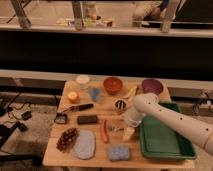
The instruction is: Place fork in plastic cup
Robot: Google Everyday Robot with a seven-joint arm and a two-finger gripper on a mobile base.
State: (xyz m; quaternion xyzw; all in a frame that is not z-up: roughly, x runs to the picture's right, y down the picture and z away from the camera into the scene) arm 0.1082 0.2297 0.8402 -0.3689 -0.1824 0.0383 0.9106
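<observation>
Fork (114,128), just one, lies on the bench (100,152) right beside the lowered tool (125,124), grip state I can't tell. One plastic cup (95,93) stands well beyond the tool.

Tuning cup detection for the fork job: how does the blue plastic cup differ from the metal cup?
Colour: the plastic cup is pale blue; the metal cup is shiny grey and dark inside. Place: the plastic cup sits near the white container; the metal cup sits just behind the gripper, which is low over the table beside the green tray. Both are small and upright.
</observation>
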